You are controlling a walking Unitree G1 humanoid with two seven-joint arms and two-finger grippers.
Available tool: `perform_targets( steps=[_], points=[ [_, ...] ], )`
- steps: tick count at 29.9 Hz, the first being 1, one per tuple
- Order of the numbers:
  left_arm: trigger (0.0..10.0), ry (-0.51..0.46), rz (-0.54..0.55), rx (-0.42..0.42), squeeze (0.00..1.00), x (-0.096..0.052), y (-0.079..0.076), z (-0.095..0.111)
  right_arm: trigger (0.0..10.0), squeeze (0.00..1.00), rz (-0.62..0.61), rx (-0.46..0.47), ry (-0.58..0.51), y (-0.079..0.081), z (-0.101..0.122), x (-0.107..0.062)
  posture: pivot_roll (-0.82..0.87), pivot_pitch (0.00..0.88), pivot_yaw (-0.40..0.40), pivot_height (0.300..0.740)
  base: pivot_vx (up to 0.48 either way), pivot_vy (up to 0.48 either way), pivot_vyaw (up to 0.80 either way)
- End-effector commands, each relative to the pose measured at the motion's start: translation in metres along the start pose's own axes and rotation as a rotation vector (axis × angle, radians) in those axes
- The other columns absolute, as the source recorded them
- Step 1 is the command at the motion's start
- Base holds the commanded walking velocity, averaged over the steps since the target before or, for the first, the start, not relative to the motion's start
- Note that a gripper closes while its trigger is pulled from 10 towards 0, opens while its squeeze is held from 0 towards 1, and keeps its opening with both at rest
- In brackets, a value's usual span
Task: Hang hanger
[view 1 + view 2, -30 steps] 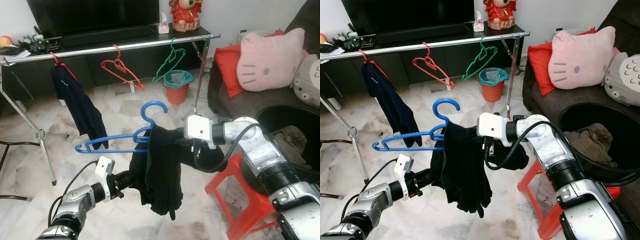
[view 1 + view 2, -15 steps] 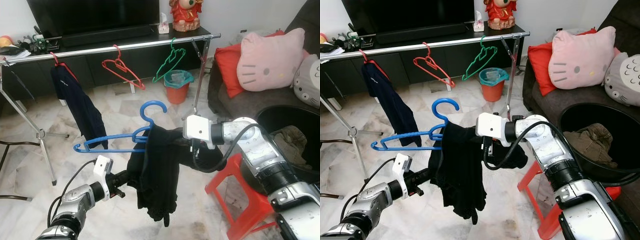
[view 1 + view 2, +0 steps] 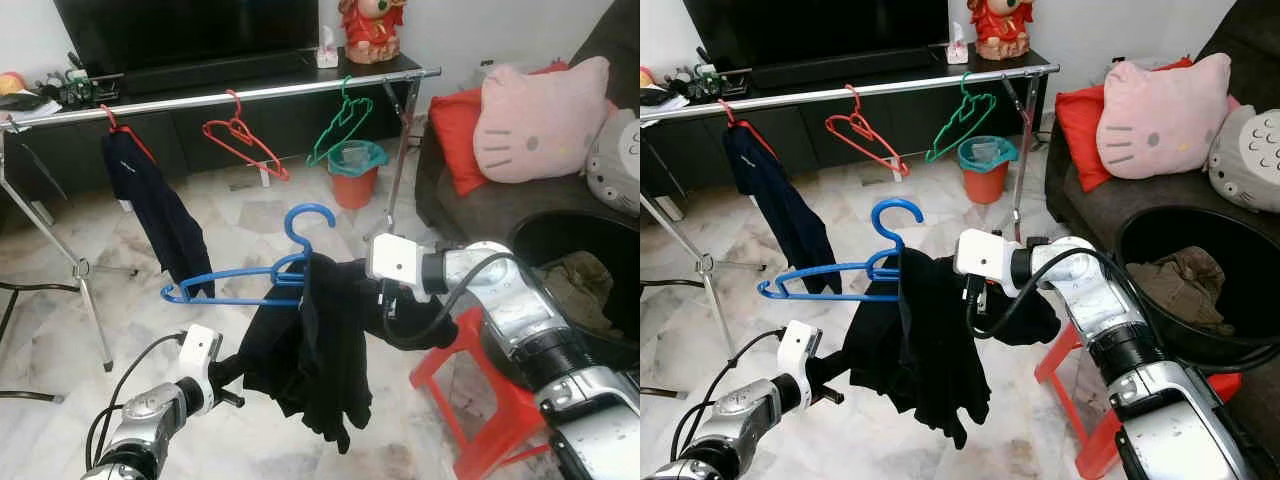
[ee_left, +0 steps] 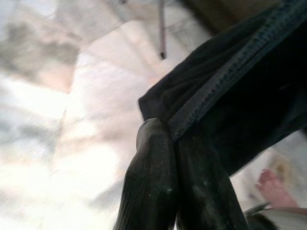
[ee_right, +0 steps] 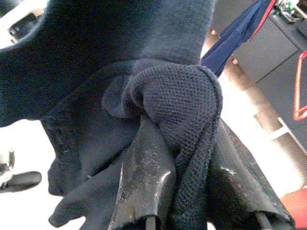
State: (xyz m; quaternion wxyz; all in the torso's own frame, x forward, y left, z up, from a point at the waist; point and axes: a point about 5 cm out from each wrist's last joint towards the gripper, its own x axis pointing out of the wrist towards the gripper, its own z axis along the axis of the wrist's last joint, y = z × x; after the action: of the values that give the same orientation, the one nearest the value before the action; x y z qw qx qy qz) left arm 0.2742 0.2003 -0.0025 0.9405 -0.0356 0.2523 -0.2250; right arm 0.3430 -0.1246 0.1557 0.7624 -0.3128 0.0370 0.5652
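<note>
A blue hanger (image 3: 230,291) is held level in mid-air, its hook up and its left arm bare. A black garment (image 3: 325,365) drapes over its right half. My right gripper (image 5: 187,191) is shut on bunched black cloth at the hanger's right end; its fingers (image 5: 144,177) are mostly buried in the fabric. Lower on the left, my left gripper (image 4: 172,139) is shut on the garment's hem, holding it out sideways. Behind runs the silver clothes rail (image 3: 250,93), carrying a navy garment (image 3: 160,215), a red hanger (image 3: 245,140) and a green hanger (image 3: 340,125).
A red stool (image 3: 490,400) stands under my right arm. To the right, a black basket (image 3: 590,250) of clothes sits beside a sofa with a pink cushion (image 3: 540,115). An orange bin (image 3: 355,175) sits near the rail's right leg, with a TV cabinet behind.
My left gripper has dropped and drawn the hem out to the left, spreading the garment wider. The hanger has shifted slightly right.
</note>
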Motion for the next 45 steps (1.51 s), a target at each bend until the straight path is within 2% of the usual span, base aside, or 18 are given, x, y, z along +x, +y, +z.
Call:
perform_targets(
  steps=[1,2,5,6,10,12,13,14,17,24,25,26,27,29,36,39,40,45],
  points=[
    [0.0,0.088,0.088,0.002,0.0,-0.011,0.011,-0.018,0.0,0.0,-0.158,0.023,-0.12,-0.018,0.011,-0.01,-0.02,0.0,0.066,0.74,0.0,0.0,0.0],
    [0.0,0.088,0.088,0.002,0.0,-0.011,0.011,-0.018,0.0,0.0,-0.158,0.023,-0.12,-0.018,0.011,-0.01,-0.02,0.0,0.066,0.74,0.0,0.0,0.0],
    [0.0,0.086,0.129,-0.02,0.0,-0.012,0.014,-0.019,0.0,0.0,-0.21,0.18,-0.324,-0.022,0.021,-0.015,-0.01,0.0,0.066,0.74,0.0,0.0,0.0],
    [0.0,0.093,0.126,-0.016,0.0,-0.013,0.013,-0.02,0.0,0.0,-0.182,0.218,-0.378,-0.017,0.022,-0.016,-0.01,0.0,0.066,0.74,0.0,0.0,0.0],
    [0.0,0.116,0.124,-0.027,0.0,-0.013,0.013,-0.023,0.0,0.0,-0.122,0.252,-0.427,-0.007,0.021,-0.016,0.0,0.0,0.073,0.74,0.0,0.0,0.0],
    [4.7,0.125,0.126,-0.012,0.0,-0.013,0.014,-0.023,0.0,0.0,-0.038,0.246,-0.429,0.004,0.018,-0.016,0.0,0.0,0.075,0.74,0.0,0.0,0.0],
    [9.0,0.127,0.13,-0.009,0.0,-0.014,0.014,-0.023,0.0,0.0,0.0,0.24,-0.423,0.01,0.017,-0.016,-0.01,0.0,0.08,0.74,0.0,0.0,0.0],
    [10.0,0.129,0.132,-0.015,0.0,-0.015,0.015,-0.023,0.0,0.0,0.077,0.217,-0.398,0.021,0.013,-0.018,-0.01,0.0,0.08,0.74,0.0,0.0,0.0],
    [10.0,0.13,0.144,-0.009,0.0,-0.017,0.02,-0.021,0.0,0.0,0.229,0.192,-0.351,0.041,0.003,-0.028,-0.01,0.0,0.085,0.74,0.0,0.0,0.0],
    [10.0,0.126,0.143,0.0,0.0,-0.018,0.022,-0.02,0.0,0.0,0.334,0.176,-0.301,0.051,-0.005,-0.047,-0.01,0.0,0.088,0.74,0.0,0.0,0.0],
    [10.0,0.125,0.139,0.001,0.0,-0.018,0.021,-0.02,0.0,0.0,0.359,0.14,-0.205,0.055,-0.012,-0.049,-0.01,0.0,0.094,0.74,0.0,0.0,0.0],
    [10.0,0.126,0.137,0.002,0.0,-0.018,0.021,-0.019,0.0,0.0,0.362,0.122,-0.146,0.056,-0.017,-0.05,-0.01,0.0,0.094,0.74,0.0,0.0,0.0],
    [10.0,0.127,0.136,0.004,0.0,-0.018,0.021,-0.019,0.0,0.0,0.356,0.074,-0.005,0.056,-0.03,-0.052,-0.01,0.0,0.094,0.74,0.0,0.0,0.0],
    [10.0,0.125,0.137,0.006,0.0,-0.018,0.022,-0.019,0.0,0.0,0.368,0.035,0.076,0.057,-0.038,-0.055,-0.01,0.0,0.094,0.74,0.0,0.0,0.0],
    [10.0,0.123,0.141,0.008,0.0,-0.018,0.022,-0.018,0.0,0.0,0.334,0.026,0.087,0.054,-0.037,-0.055,-0.01,0.0,0.094,0.74,0.0,0.0,0.0],
    [10.0,0.123,0.141,0.01,0.0,-0.017,0.023,-0.017,0.0,0.0,0.281,-0.03,0.166,0.047,-0.041,-0.048,-0.01,0.0,0.095,0.74,0.0,0.0,0.0],
    [10.0,0.125,0.141,0.022,0.0,-0.017,0.023,-0.016,0.0,0.0,0.257,-0.088,0.235,0.044,-0.045,-0.046,-0.01,0.0,0.095,0.74,0.0,0.0,0.0],
    [10.0,0.125,0.136,0.03,0.0,-0.017,0.022,-0.015,0.0,0.0,0.221,-0.169,0.343,0.038,-0.052,-0.046,0.0,0.0,0.092,0.74,0.0,0.0,0.0]
  ],
)
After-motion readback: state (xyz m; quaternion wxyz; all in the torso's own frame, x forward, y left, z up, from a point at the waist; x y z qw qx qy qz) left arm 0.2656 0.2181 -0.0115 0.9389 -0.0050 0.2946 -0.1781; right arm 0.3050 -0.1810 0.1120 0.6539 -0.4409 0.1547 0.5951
